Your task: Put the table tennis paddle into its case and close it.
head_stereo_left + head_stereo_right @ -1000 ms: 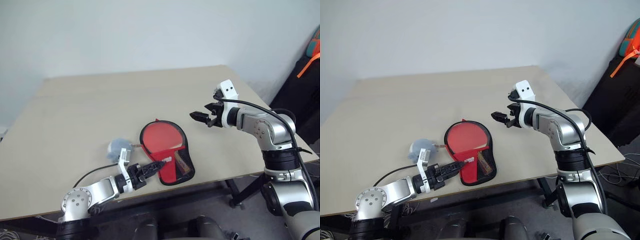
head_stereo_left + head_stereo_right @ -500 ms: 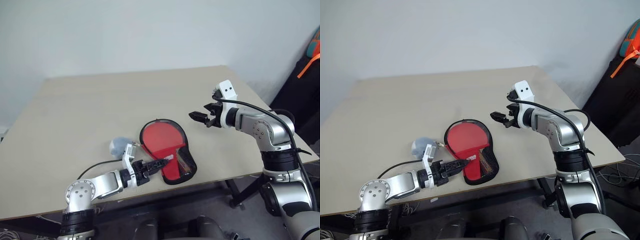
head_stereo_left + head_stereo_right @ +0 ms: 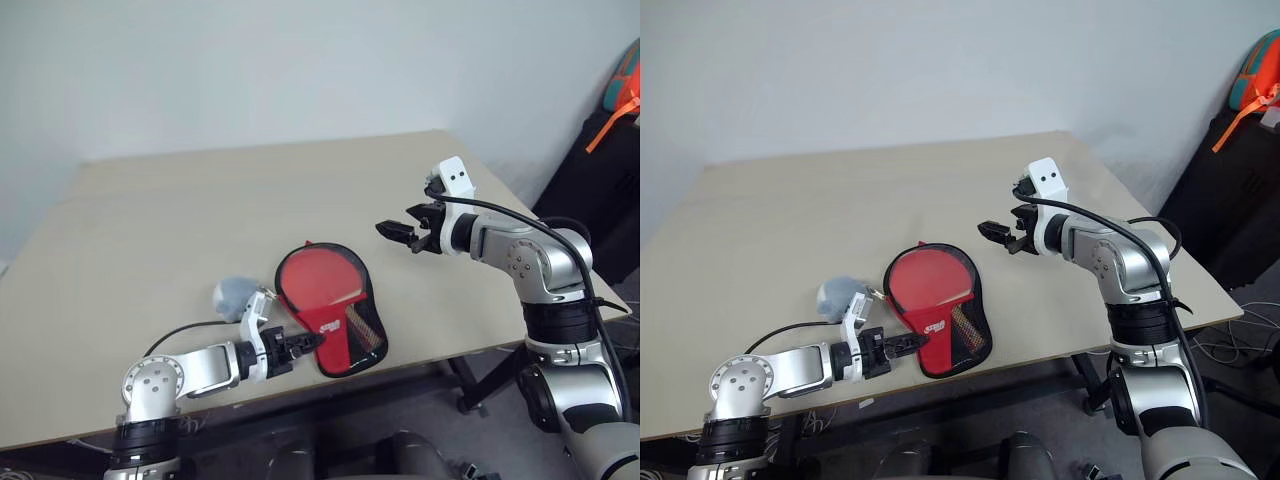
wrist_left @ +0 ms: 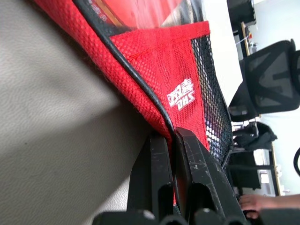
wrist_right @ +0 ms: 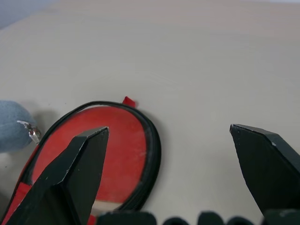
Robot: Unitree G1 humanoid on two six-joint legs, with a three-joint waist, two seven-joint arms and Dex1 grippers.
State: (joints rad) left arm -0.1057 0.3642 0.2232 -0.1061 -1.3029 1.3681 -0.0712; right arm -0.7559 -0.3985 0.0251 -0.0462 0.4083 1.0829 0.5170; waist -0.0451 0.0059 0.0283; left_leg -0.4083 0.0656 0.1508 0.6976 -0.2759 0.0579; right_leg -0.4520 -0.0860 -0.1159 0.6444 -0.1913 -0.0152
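The round red rubber-faced table tennis paddle [image 3: 318, 283] is lying inside the black fabric paddle-shaped case [image 3: 362, 337], which is sitting near the front edge of the beige bench [image 3: 180, 220]. The left hand [image 3: 310, 343] is pinching the case's piped rim at its red logo panel, fingers [image 4: 154, 173] clamped together. Beside the case, a pale blue-grey soft lump [image 3: 232, 296] is resting. The right hand [image 3: 398, 233] is hovering beyond the case, spread wide, gripping nothing.

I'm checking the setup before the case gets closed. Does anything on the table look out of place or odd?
No: a small pale blue-grey soft lump lies on the table just beside the case, but it is clipped to the case's zipper pull. The left hand is shut on the case's near edge; the right hand hovers open above the table.
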